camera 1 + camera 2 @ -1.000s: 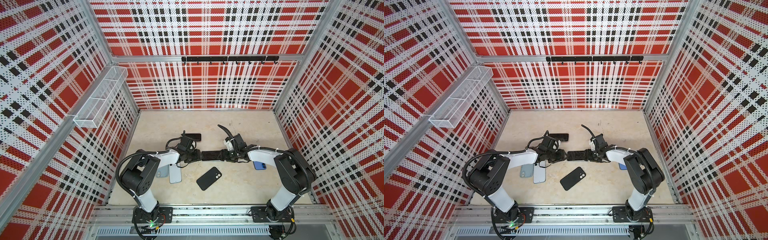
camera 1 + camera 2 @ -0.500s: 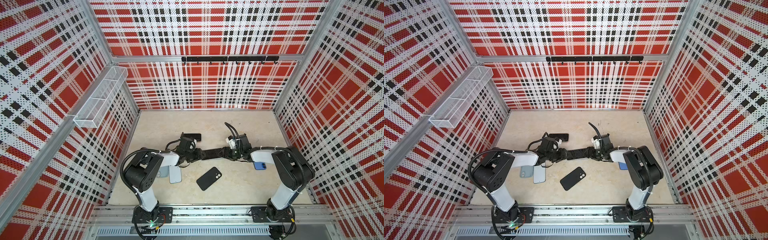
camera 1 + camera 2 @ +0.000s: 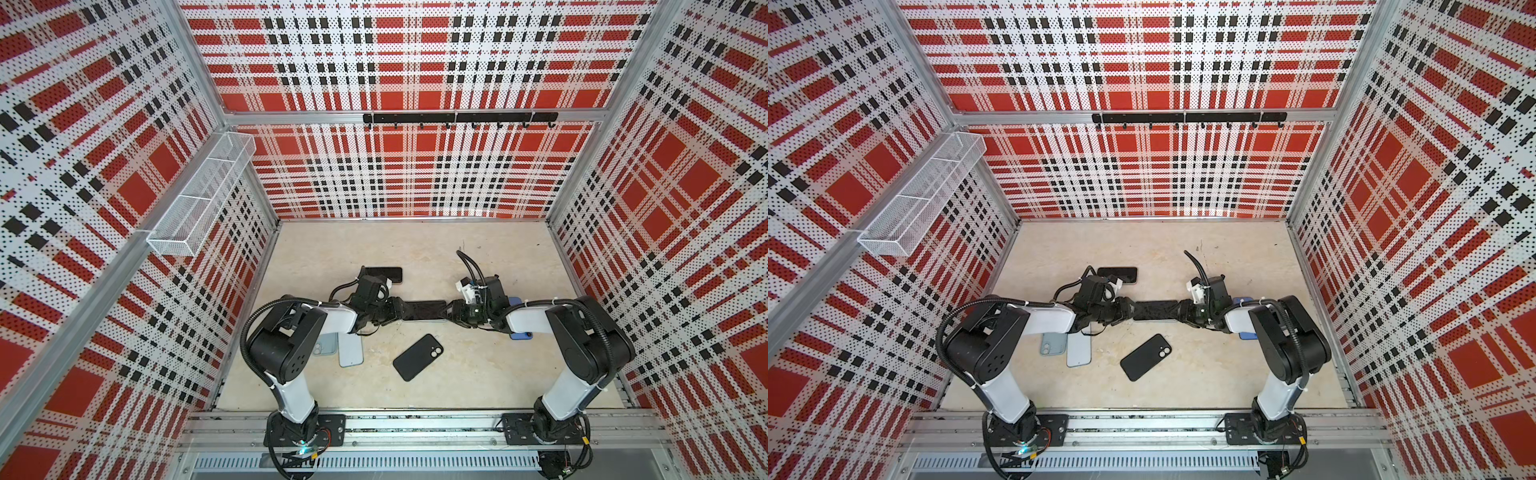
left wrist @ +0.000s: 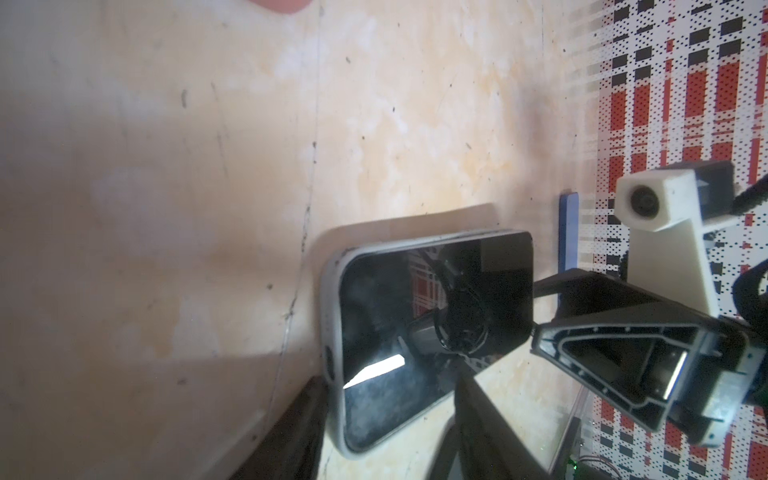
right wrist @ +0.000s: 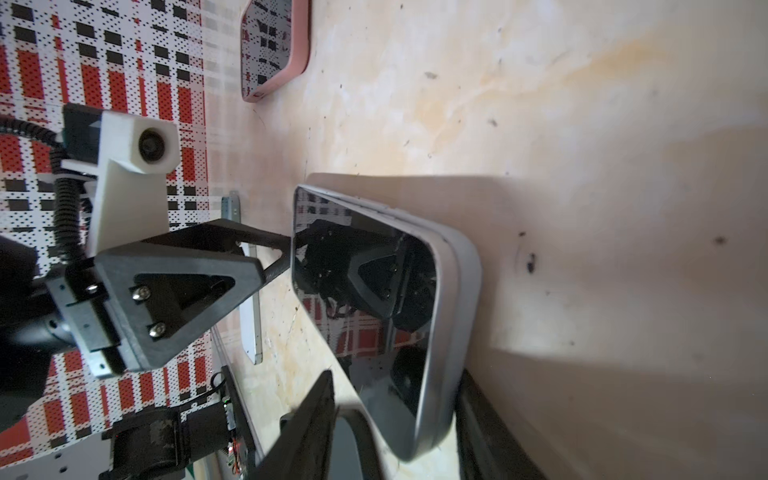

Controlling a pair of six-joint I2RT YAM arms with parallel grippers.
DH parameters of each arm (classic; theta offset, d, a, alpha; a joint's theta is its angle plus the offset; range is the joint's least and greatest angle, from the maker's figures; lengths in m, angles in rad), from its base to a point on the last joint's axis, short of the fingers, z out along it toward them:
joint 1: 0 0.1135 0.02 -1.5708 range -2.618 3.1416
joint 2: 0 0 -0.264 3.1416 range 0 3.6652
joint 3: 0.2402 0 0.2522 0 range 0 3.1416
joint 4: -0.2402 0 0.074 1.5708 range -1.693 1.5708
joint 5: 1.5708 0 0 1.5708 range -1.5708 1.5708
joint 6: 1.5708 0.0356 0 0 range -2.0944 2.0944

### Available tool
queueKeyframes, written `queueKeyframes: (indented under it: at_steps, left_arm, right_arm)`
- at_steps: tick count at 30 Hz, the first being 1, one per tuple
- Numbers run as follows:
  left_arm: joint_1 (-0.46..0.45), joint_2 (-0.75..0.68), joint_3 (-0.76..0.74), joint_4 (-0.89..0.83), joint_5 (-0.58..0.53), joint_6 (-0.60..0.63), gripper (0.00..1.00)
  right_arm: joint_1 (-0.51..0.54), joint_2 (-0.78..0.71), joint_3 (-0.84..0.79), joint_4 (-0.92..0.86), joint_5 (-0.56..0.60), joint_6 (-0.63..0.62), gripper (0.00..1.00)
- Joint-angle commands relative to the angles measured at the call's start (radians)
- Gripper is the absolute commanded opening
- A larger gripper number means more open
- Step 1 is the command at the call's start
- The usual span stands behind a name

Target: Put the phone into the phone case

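1. Half-open left jaws around one short end of the grey phone case (image 4: 332,299), near frame centre in both top views.
2. Opposite end bracketed by the right jaws; clamped or merely touching, cannot tell.
3. Dark-screened phone (image 3: 424,311) seated screen-up in that case, at frame centre between both arms.
4. On the bench (image 3: 478,374): black case (image 3: 417,356) lower centre, pale blue handset (image 3: 350,351) beneath the left arm, dark handset (image 3: 384,274) above it.
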Motion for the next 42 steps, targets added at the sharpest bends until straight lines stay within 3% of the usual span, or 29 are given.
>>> queueKeyframes:
  at_steps: [1, 11, 26, 30, 36, 42]
  left_arm:
    - [-0.005, 0.056, -0.028, -0.07, -0.009, -0.008, 0.53]
    - [-0.005, 0.056, -0.028, -0.07, -0.007, -0.01, 0.53]
    - [-0.001, 0.024, -0.018, -0.07, -0.019, -0.008, 0.55]
    - [0.007, -0.035, -0.012, -0.068, -0.014, -0.004, 0.66]
    - [0.046, -0.224, -0.002, -0.062, 0.015, 0.009, 0.99]
    - [0.094, -0.367, 0.038, -0.058, 0.138, 0.036, 0.99]
  right_arm:
    - [0.015, -0.039, -0.017, 0.191, -0.128, 0.029, 0.46]
    - [-0.015, -0.046, -0.069, 0.324, -0.136, 0.103, 0.37]
    - [-0.019, -0.071, -0.08, 0.224, -0.095, 0.051, 0.04]
    - [-0.02, -0.125, -0.068, 0.174, -0.081, 0.042, 0.01]
    - [-0.019, -0.31, 0.003, -0.002, -0.067, -0.007, 0.0]
    - [-0.021, -0.449, 0.111, -0.137, -0.141, -0.031, 0.0]
